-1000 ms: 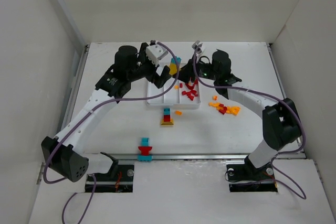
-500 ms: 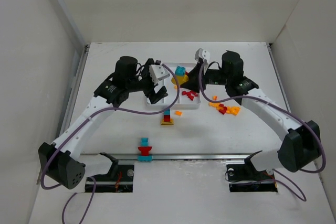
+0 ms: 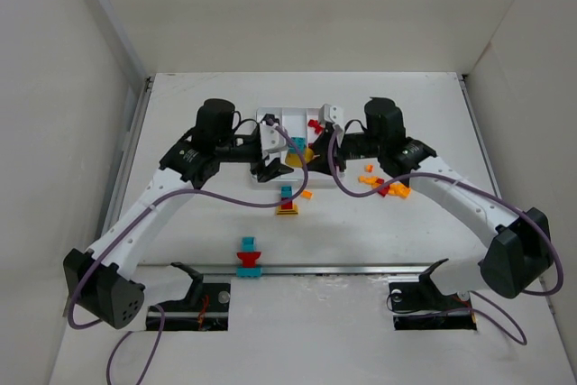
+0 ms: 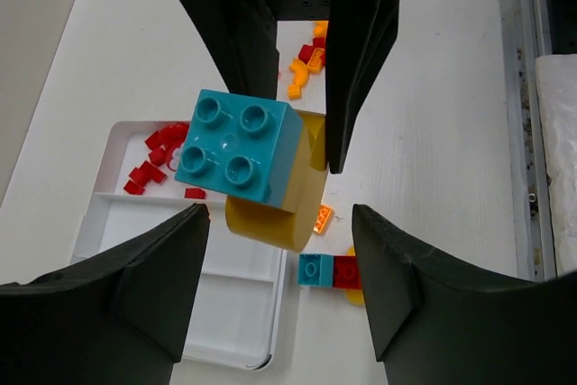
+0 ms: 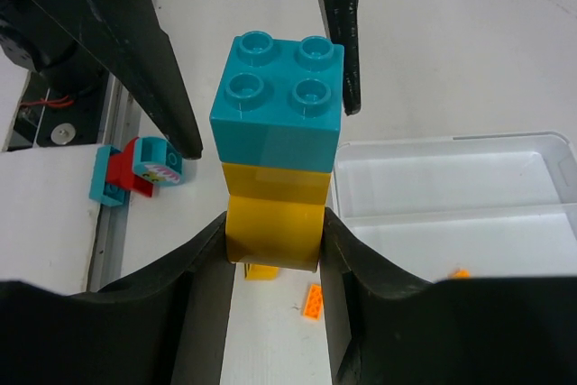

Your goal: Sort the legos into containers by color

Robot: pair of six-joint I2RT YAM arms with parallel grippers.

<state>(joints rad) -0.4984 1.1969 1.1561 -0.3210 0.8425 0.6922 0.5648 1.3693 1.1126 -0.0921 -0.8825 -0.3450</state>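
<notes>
The right gripper (image 5: 275, 230) is clamped on the yellow lower brick of a teal-and-yellow clump (image 5: 278, 132). Its fingers (image 5: 194, 268) press the yellow piece from opposite sides, and the teal brick stands studs-up just past their tips. The left gripper (image 4: 278, 215) meets it head-on with its jaws apart. One finger (image 4: 135, 286) stands on each side of the same clump, and the left wrist view shows a slim gap to the yellow brick on both sides, so this gripper grips nothing. The clump hangs in the air between the two sets of fingertips, above the table. The white tray (image 4: 90, 227) lies below the left gripper and off to one side of it. Small red legos (image 4: 158, 155) are scattered in the tray compartment furthest ahead of the left fingertips, and the two compartments nearer those fingers show bare white floor where they are visible. A loose heap of orange and red legos (image 4: 306, 60) lies on the table under the right arm. Directly under the left gripper's other finger sits a small teal-and-red stack (image 4: 329, 270), with a single orange brick (image 4: 322, 216) just beside it. Off to the side of the right gripper, by the metal rail, rests a red-and-teal clump (image 5: 126, 178).
</notes>
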